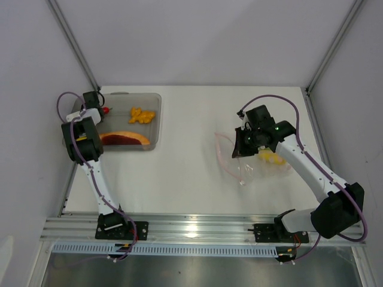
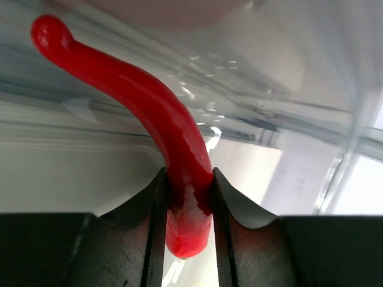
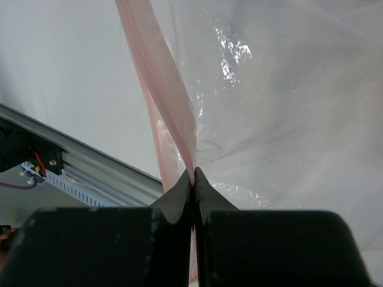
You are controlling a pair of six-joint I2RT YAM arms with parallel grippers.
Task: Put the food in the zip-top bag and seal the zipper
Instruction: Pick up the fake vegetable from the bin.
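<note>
The white counter (image 1: 185, 161) carries two stations, well apart. On the left is the grey tray (image 1: 159, 119), which serves as the supply of food. On the right lies the zip-top bag (image 1: 230, 158), clear and crinkled, which is the destination. The right end effector (image 3: 192, 176) is fully closed on the zipper (image 3: 158, 89). It pinches the pinkish strip at the mouth edge, and I judge this is done to lift one lip so the bag stands open for filling. The left end effector (image 2: 188, 176) is down at the far left corner of the tray, and its pads press the red chili (image 2: 137, 95) from both sides near the thick end, a grip that looks ready for lifting. In the tray there are also the orange-red slice (image 1: 125, 139) and the orange bits (image 1: 142, 115), not yet moved, while yellow pieces (image 1: 270, 158) are already inside the bag. No brand, label or writing can be read anywhere.
</note>
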